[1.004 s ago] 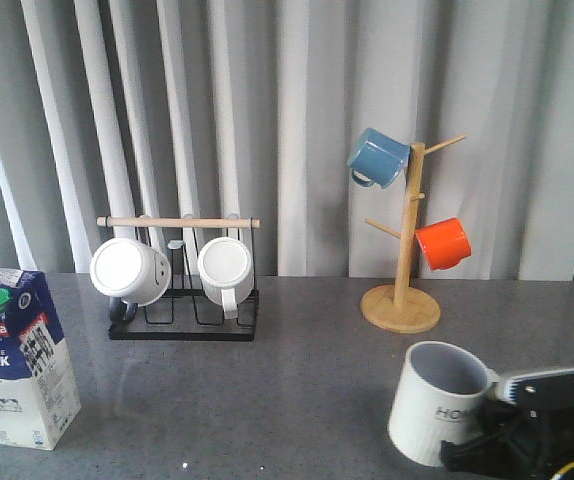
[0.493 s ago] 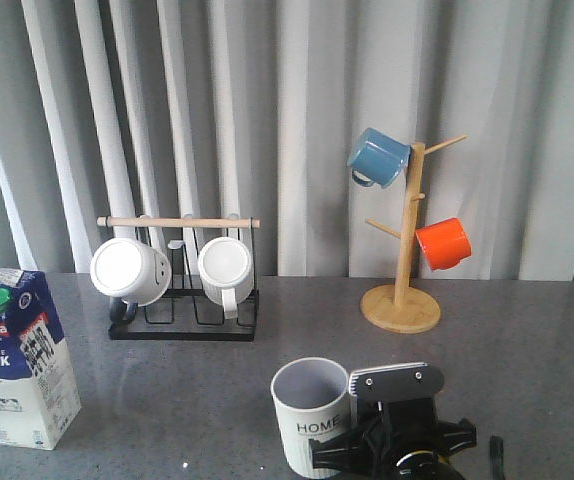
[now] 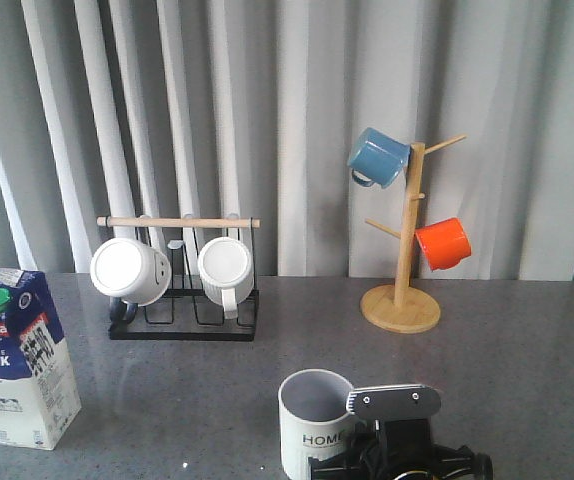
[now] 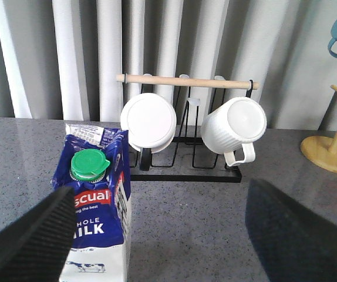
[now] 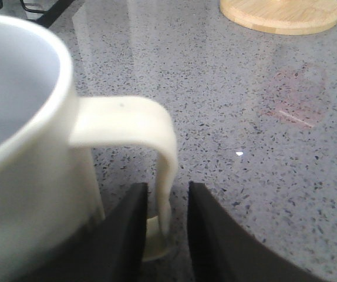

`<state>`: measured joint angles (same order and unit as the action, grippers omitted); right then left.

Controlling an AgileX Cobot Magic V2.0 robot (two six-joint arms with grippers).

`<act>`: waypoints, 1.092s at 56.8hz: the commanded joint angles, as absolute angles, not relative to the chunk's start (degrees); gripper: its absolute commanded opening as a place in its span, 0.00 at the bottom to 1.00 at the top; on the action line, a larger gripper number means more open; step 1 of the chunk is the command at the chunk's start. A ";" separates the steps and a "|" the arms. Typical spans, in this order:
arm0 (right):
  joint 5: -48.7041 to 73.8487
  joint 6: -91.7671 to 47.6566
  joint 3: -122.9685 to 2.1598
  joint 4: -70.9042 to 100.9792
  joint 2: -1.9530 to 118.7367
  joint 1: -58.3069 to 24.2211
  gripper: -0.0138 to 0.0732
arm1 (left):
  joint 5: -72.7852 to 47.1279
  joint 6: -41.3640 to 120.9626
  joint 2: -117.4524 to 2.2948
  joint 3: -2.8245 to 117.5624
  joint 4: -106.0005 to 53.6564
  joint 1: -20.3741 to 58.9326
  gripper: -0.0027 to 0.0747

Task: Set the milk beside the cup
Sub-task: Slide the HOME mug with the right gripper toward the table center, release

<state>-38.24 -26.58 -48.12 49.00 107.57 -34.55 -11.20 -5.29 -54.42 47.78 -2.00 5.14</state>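
The milk [image 3: 22, 355], a blue and white carton with a green cap, stands upright at the table's front left. In the left wrist view the milk [image 4: 95, 205] is right beside one finger [image 4: 30, 241] of my left gripper [image 4: 162, 235], which is wide open and empty. The cup [image 3: 312, 425], a pale ribbed mug lettered "HOME", stands at the front centre. My right gripper [image 3: 367, 445] is to the right of it. In the right wrist view the right gripper [image 5: 168, 235] is opening around the handle [image 5: 133, 120] of the cup [image 5: 22, 147].
A black wire rack [image 3: 182, 325] with two plain white mugs stands at the back left. A wooden mug tree [image 3: 402, 300] holds a blue mug [image 3: 377, 157] and an orange mug [image 3: 442, 243] at the back right. Grey curtains hang behind the table.
My right gripper has carried the cup leftward from the front right to the front centre, slowing in the last half second. The milk and left gripper have not moved.
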 commanded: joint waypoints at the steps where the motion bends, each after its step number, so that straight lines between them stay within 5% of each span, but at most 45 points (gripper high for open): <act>1: -41.74 -26.88 -47.63 45.66 103.26 -34.63 0.48 | -7.27 -5.24 -53.92 49.73 -2.39 5.28 0.77; 24: -37.40 -29.00 -39.95 32.01 87.17 -32.74 0.56 | -7.27 -5.24 -53.92 49.73 -2.39 5.28 0.77; 43: -12.58 -21.22 -45.39 9.79 67.48 -18.38 0.56 | -7.27 -5.24 -53.92 49.73 -2.39 5.28 0.77; 62: -3.12 -5.65 -47.13 0.83 50.77 -5.63 0.52 | -7.27 -5.24 -53.92 49.73 -2.39 5.28 0.77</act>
<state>-1.86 -7.47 -45.22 1.90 55.04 -7.42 -11.20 -5.29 -54.42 47.78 -2.00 5.14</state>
